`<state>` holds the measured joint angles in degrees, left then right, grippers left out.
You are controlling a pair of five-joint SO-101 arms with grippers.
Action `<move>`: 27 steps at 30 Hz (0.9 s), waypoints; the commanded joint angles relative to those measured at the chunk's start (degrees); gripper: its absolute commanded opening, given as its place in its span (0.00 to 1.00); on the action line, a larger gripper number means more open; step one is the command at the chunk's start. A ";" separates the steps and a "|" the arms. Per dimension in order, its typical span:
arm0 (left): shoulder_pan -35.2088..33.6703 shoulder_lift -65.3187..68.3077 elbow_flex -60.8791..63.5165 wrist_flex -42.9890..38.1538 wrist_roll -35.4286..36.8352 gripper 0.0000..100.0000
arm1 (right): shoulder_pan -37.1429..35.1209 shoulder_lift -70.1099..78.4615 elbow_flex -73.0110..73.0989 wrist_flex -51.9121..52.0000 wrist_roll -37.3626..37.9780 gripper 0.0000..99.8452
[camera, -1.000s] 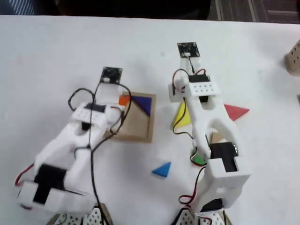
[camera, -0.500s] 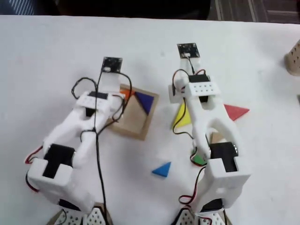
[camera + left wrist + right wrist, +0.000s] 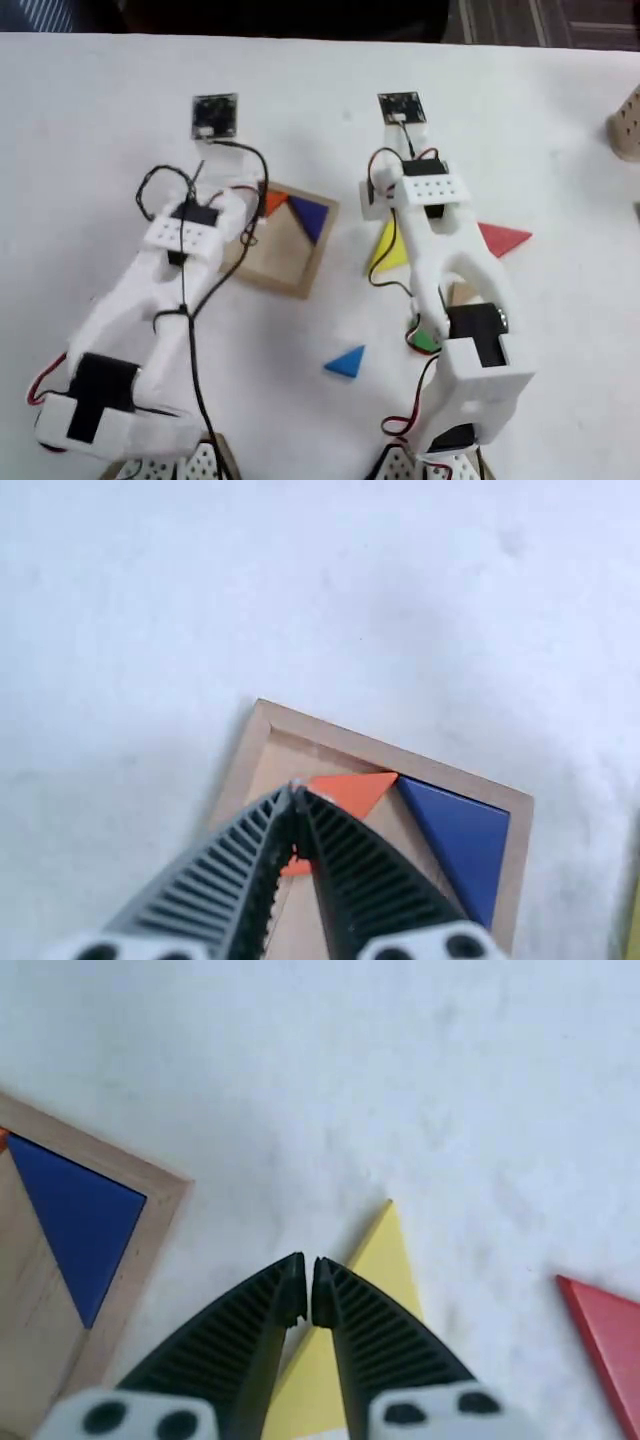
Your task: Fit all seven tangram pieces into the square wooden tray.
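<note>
Your left claw (image 3: 297, 798) is pressed together, tips over the orange piece (image 3: 355, 788) near a corner of the square wooden tray (image 3: 262, 718); contact can't be told. A dark blue triangle (image 3: 460, 840) lies in the tray, touching the orange one. Your right claw (image 3: 308, 1285) is pressed together too, holding nothing, above the yellow triangle (image 3: 385, 1260) on the white worktop (image 3: 100, 100), near the tray. A red triangle (image 3: 605, 1330) lies beyond it. A small blue triangle (image 3: 346, 362) and a green piece (image 3: 426, 342) lie nearer the arm bases.
</note>
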<state>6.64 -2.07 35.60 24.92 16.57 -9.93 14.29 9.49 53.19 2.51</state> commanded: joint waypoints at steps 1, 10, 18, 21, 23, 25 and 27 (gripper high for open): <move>1.71 4.97 -7.38 -2.46 0.88 0.02 | 0.31 -1.19 -2.90 0.40 -0.26 0.02; 5.49 19.65 -17.32 -1.32 0.79 0.02 | 0.31 -1.19 -2.90 0.40 -0.18 0.02; 5.23 19.82 -17.23 3.25 -0.18 0.02 | 0.31 -1.10 -2.90 0.22 -0.09 0.02; 5.49 20.00 -17.23 5.36 -4.40 0.02 | 0.31 -1.01 -2.99 0.13 -0.09 0.02; 5.58 20.09 -17.23 5.54 -5.89 0.02 | 0.31 -0.92 -2.99 0.13 -0.09 0.02; 5.41 20.09 -17.23 6.24 -6.33 0.02 | 0.31 -0.92 -2.99 0.13 -0.09 0.02; 5.49 19.82 -17.14 6.33 -6.51 0.02 | 0.31 -0.92 -2.99 0.13 -0.09 0.02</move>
<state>11.30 18.24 20.48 30.64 10.95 -10.02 14.29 9.49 53.19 2.51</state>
